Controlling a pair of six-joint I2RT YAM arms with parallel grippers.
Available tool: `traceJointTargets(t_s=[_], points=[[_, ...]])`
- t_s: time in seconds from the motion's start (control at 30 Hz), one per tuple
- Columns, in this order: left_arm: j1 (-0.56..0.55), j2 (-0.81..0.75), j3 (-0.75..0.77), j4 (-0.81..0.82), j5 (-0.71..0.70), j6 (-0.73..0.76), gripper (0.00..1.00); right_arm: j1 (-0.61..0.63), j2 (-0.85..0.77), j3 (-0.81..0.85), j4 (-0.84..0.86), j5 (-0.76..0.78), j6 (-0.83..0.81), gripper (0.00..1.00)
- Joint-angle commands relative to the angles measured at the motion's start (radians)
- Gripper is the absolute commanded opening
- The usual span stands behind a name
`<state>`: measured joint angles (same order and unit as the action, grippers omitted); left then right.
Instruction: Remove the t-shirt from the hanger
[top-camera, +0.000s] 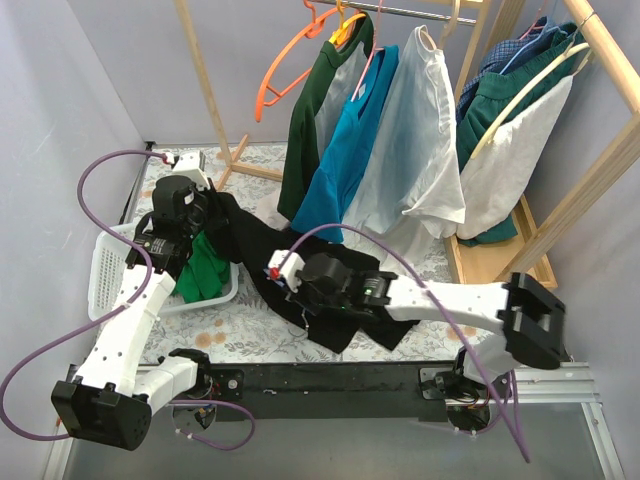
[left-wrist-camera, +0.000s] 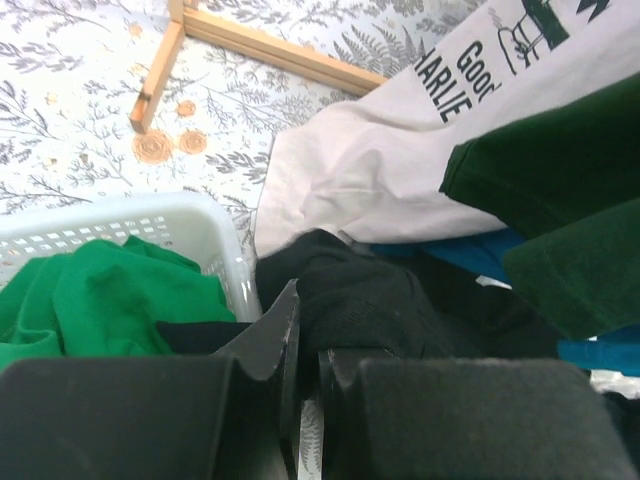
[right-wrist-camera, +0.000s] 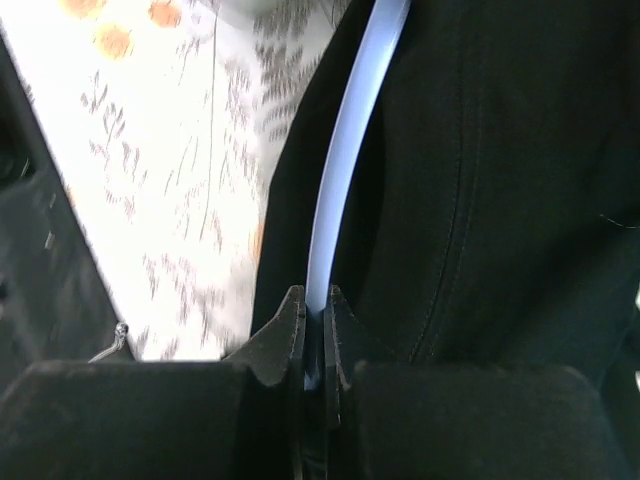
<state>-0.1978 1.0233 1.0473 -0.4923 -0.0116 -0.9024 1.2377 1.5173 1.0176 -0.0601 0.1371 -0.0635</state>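
Observation:
A black t-shirt (top-camera: 262, 262) lies stretched across the patterned table between my two arms. My left gripper (top-camera: 200, 215) is shut on a bunch of its black cloth (left-wrist-camera: 380, 300) beside the white basket. My right gripper (top-camera: 290, 272) is shut on a pale blue hanger (right-wrist-camera: 345, 170) that runs along the black cloth (right-wrist-camera: 510, 190). Most of the hanger is hidden in the top view.
A white basket (top-camera: 108, 262) holding a green garment (top-camera: 205, 268) stands at the left. A wooden rack (top-camera: 590, 170) at the back holds hung shirts: dark green (top-camera: 310, 120), teal (top-camera: 345, 160), white (top-camera: 415, 150). An empty orange hanger (top-camera: 285, 70) hangs there.

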Motion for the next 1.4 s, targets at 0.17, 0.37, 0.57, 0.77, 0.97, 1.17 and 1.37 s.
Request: traceJointTargets(t_s=[0.17,0.37,0.57,0.77,0.97,1.17,1.37], points=[[0.004,0.02,0.101,0.058,-0.097,-0.006,0.0,0.003,-0.316,-0.154,-0.176,-0.031,0.013,0.01],[0.003,0.07,0.163,0.073,-0.148,-0.038,0.0,0.012,-0.442,-0.125,-0.314,-0.125,-0.018,0.01],[0.004,0.129,0.22,0.109,-0.149,-0.072,0.0,0.049,-0.465,-0.054,-0.503,-0.197,-0.019,0.01],[0.003,0.181,0.235,0.112,-0.162,-0.07,0.0,0.109,-0.52,-0.01,-0.527,-0.194,-0.007,0.01],[0.003,0.193,0.191,0.123,-0.151,-0.063,0.0,0.131,-0.575,0.162,-0.622,-0.171,0.001,0.01],[0.004,0.187,0.126,0.156,-0.05,-0.04,0.0,0.129,-0.612,0.252,-0.635,-0.143,-0.006,0.01],[-0.005,0.159,0.059,0.189,0.113,-0.023,0.0,0.131,-0.632,0.242,-0.472,-0.056,0.054,0.01]])
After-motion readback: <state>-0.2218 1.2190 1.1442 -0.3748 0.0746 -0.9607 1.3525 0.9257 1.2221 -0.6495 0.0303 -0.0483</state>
